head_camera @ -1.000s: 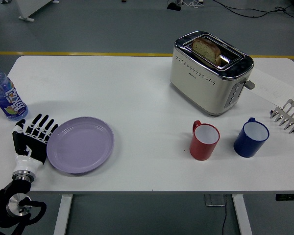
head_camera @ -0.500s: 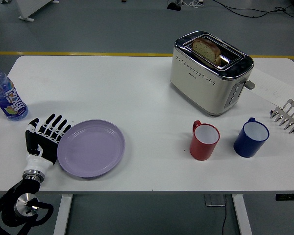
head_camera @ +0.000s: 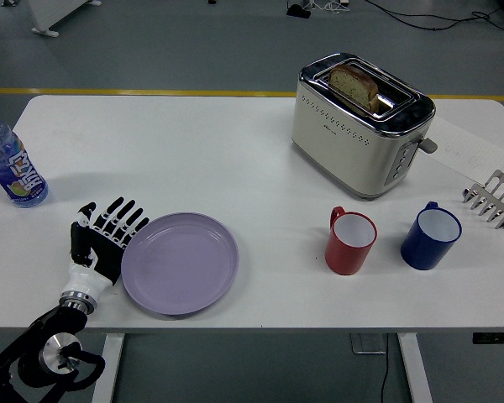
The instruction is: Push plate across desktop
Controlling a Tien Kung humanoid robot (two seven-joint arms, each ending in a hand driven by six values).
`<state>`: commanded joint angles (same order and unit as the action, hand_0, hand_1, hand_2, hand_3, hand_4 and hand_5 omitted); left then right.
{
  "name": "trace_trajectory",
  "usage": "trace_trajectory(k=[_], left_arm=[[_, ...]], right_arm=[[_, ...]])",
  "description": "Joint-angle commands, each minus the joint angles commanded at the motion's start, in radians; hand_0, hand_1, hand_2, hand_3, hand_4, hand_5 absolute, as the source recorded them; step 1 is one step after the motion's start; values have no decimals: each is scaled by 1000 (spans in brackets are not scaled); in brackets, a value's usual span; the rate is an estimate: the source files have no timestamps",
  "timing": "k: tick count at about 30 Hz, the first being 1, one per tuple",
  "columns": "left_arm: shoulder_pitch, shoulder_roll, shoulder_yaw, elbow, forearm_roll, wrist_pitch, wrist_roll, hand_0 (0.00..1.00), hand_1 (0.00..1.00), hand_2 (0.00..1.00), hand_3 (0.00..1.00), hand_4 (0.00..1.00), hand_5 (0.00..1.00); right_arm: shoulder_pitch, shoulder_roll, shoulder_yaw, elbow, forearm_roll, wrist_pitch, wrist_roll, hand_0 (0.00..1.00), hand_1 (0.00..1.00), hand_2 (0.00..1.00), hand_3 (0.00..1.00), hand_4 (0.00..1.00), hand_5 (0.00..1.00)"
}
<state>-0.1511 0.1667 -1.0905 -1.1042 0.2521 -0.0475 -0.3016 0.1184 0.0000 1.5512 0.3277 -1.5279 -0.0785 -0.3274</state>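
Observation:
A round lilac plate [head_camera: 181, 262] lies flat on the white table [head_camera: 235, 159], near the front edge, left of centre. My left hand [head_camera: 107, 236] comes in from the lower left. Its fingers are spread and straight, and it rests against the plate's left rim, holding nothing. The right arm is out of view.
A red mug [head_camera: 350, 241] and a blue mug [head_camera: 430, 235] stand to the plate's right. A toaster [head_camera: 359, 123] with bread in it stands at the back right. A water bottle [head_camera: 11, 164] stands at the far left. A metal rack [head_camera: 492, 198] sits at the right edge.
My left hand has moved right along the front of the table, and the plate has slid right with it, by about a quarter of its width each half second.

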Motion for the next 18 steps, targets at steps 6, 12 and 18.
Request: trace_trajectory(k=[6, 12, 18], left_arm=[[-12, 8, 50, -10, -16, 0, -2, 678, 699, 667, 580, 503, 998], [-25, 13, 93, -19, -23, 0, -4, 678, 699, 667, 579, 500, 998], [-43, 16, 147, -16, -32, 0, -8, 677, 698, 665, 578, 498, 998]], right_arm=[[-5, 0, 3, 1, -6, 1, -2, 581, 552, 624, 634, 147, 658], [-8, 0, 5, 1, -8, 2, -2, 582, 553, 625, 633, 147, 655], [-11, 0, 6, 1, -10, 3, -2, 581, 553, 625, 633, 147, 653]])
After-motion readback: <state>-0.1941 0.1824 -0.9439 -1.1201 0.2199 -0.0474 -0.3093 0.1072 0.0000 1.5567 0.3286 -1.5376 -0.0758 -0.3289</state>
